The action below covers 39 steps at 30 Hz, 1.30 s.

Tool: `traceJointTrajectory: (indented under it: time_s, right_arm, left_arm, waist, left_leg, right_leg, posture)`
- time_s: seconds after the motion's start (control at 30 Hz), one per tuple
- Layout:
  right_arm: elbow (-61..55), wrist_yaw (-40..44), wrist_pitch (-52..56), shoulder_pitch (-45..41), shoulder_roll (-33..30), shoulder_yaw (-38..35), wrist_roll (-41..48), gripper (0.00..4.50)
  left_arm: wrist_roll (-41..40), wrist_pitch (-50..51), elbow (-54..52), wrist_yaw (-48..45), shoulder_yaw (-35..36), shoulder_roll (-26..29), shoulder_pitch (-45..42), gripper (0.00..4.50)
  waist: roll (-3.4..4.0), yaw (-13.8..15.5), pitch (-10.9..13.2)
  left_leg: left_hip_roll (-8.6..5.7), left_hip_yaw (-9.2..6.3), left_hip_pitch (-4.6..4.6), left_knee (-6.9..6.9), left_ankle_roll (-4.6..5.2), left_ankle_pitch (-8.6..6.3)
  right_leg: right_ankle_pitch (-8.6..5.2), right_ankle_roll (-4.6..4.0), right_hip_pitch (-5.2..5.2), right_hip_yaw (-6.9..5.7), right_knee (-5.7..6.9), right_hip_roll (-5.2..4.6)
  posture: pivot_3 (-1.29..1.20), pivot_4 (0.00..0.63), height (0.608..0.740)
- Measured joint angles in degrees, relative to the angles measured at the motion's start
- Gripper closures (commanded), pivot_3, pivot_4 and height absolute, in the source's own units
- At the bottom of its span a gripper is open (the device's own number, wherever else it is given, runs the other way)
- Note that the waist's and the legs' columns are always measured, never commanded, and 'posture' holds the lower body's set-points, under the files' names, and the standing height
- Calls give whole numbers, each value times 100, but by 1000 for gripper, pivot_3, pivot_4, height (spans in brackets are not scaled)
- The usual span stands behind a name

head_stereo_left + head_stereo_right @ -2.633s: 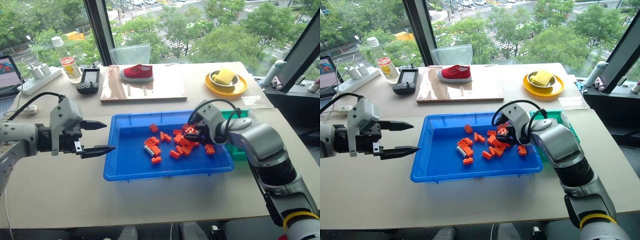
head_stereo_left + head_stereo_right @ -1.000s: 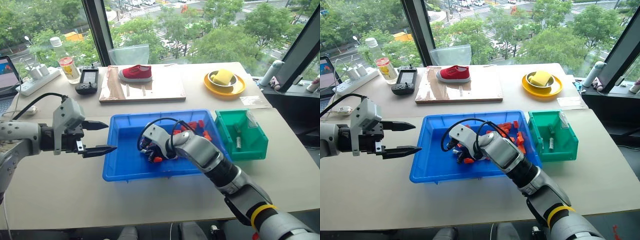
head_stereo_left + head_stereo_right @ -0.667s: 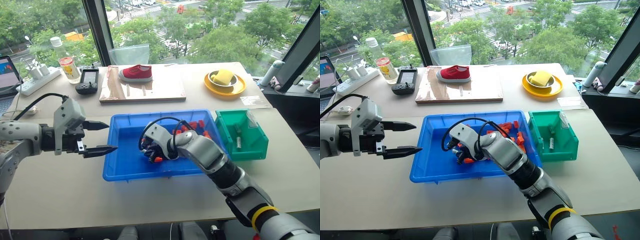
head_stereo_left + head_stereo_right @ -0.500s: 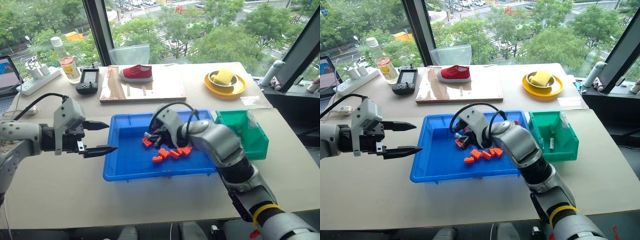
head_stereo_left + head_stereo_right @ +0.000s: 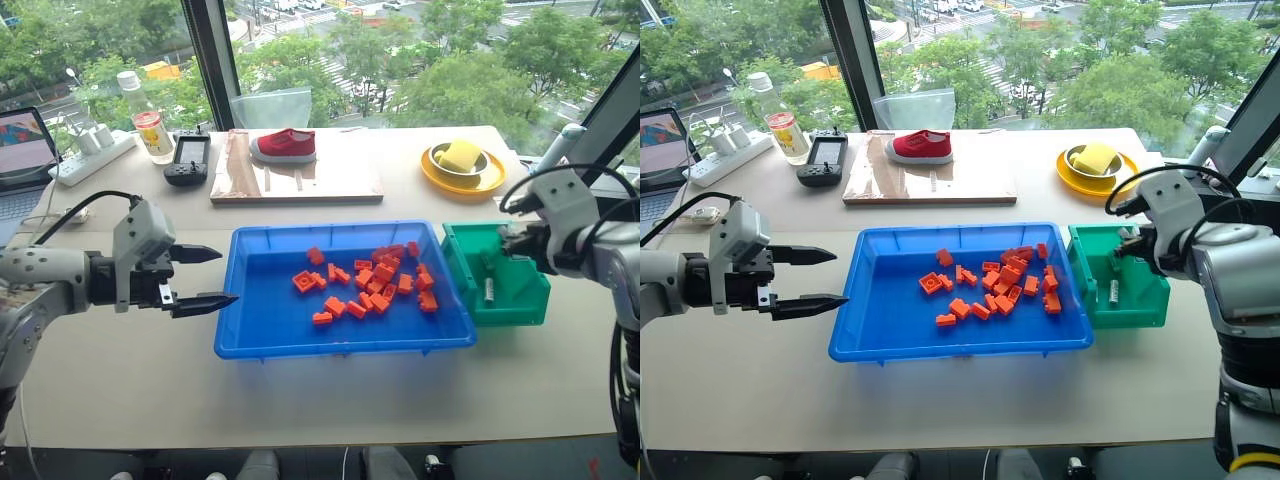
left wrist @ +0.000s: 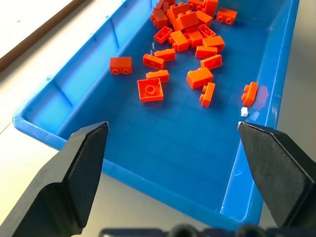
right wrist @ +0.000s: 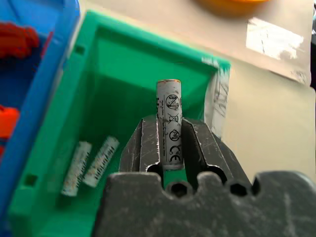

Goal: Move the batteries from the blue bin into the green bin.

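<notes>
My right gripper (image 7: 169, 129) is shut on a grey battery (image 7: 169, 106) that sticks out past its fingertips. It hangs over the green bin (image 5: 520, 305), at the bin's far side (image 5: 1125, 243). Two more batteries (image 7: 89, 165) lie side by side on the green bin's floor. The blue bin (image 5: 345, 345) sits mid-table and holds several orange bricks (image 5: 375, 285), mostly in its right half. To the left of the blue bin, just outside its rim, my left gripper (image 5: 225, 276) is open wide with nothing between its fingers (image 6: 74, 163).
Along the far side of the table are a wooden board with a red shoe (image 5: 285, 145), a yellow plate with a sponge (image 5: 460, 165), a black handheld device (image 5: 188, 160), a bottle (image 5: 150, 120) and a power strip (image 5: 95, 155). A laptop (image 5: 25, 150) stands at the far left.
My right arm has swung right, out of the blue bin and up over the green bin, carrying the battery. The bricks were pushed about. The left gripper stayed put and open.
</notes>
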Motion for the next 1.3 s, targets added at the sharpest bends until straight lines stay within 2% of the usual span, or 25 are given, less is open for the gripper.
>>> traceJointTrajectory:
  time_s: [0.07, 0.1, 0.13, 0.4, 0.6, 0.7, 0.77, 0.87, 0.97, 1.1, 1.17, 1.3]
  right_arm:
    - [-9, -25, -29, 201, 91, 1, 11, 3215]
    - [-9, -46, -53, 243, 156, 1, 17, 3015]
    - [-13, -76, -84, 260, 226, 1, 25, 2558]
    - [-71, -126, -269, 281, 163, -9, 47, 10]
    - [-273, 273, -338, -300, -115, -350, 468, 10]
    - [-895, 970, -1078, -553, -137, -894, 1068, 10]
    - [-1533, 1486, -1450, -424, 23, -1213, 1645, 10]
    - [-2086, 1939, -1693, 337, 151, -1170, 2217, 10]
    - [-2101, 1956, -1984, 824, 322, -1149, 2294, 10]
    - [-2056, 1699, -2652, 1490, 458, -912, 1938, 10]
    - [-2046, 1565, -2811, 1629, 706, -884, 1938, 10]
    - [-2069, 1358, -3017, 1663, 749, -885, 1910, 10]
  left_arm:
    - [1, -9, 0, -1, -44, -19, -32, 0]
    - [5, -10, 1, -2, -60, -19, -38, 0]
    - [8, -10, 1, -2, -68, -22, -47, 0]
    - [15, -14, 7, -3, -68, -79, -84, 0]
    - [-114, 8, -7, 32, -65, -210, -186, 0]
    - [-181, 43, -13, 75, -46, -249, -303, 0]
    - [-242, 44, -30, 110, -34, -293, -328, 0]
    - [-270, 48, -51, 169, -45, -382, -302, 0]
    - [-351, 60, -142, 244, -42, -477, -254, 0]
    - [-334, 50, -173, 326, -43, -503, -60, 0]
    - [-339, 50, -177, 351, -43, -505, -45, 0]
    - [-345, 50, -197, 364, -42, -503, -46, 0]
  waist:
    - [0, -19, 0]
    - [0, -19, 0]
    - [0, -16, 0]
    - [0, 47, 0]
    - [4, 62, 2]
    - [3, 67, 2]
    - [-1, 74, 0]
    - [-10, 136, -4]
    - [-9, 188, -3]
    - [-10, 179, -3]
    - [-9, 152, -3]
    - [-8, 146, -3]
  left_leg:
    - [0, -1, 0, 0, 1, 1]
    - [-1, 0, 0, 0, 1, 1]
    - [-1, -1, 0, 1, 0, 1]
    - [-3, -2, -4, 4, -1, 2]
    - [-3, -2, -4, 4, -1, 2]
    - [0, -4, -2, 4, 0, 1]
    - [4, -9, 2, 2, 5, -1]
    - [-3, -8, -7, 19, 4, -1]
    - [-6, -7, -8, 26, 1, 1]
    - [-4, -7, -4, 25, 1, 1]
    - [-4, -7, -3, 25, 1, 1]
    - [-3, -9, -1, 24, 1, 1]
  right_leg:
    - [0, 0, 0, 0, 1, 0]
    - [0, 0, 1, 0, 1, -1]
    - [0, 0, 1, 0, 1, -1]
    - [0, 0, 6, -2, -5, -4]
    - [0, 0, 6, -2, -6, -3]
    - [0, 0, 8, -5, -8, -2]
    - [0, 0, 23, -14, -16, 1]
    - [0, 0, 25, -12, -18, -5]
    - [0, 0, 25, -12, -15, -9]
    - [0, 0, 25, -11, -12, -6]
    - [0, 0, 24, -11, -9, -5]
    - [0, 0, 24, -11, -7, -4]
  posture:
    - [0, 150, 740]
    - [0, 150, 740]
    - [0, 150, 740]
    - [0, 150, 740]
    - [0, 150, 740]
    - [0, 150, 740]
    - [0, 150, 740]
    - [0, 150, 740]
    - [0, 150, 740]
    - [0, 150, 740]
    - [0, 150, 740]
    - [0, 150, 740]
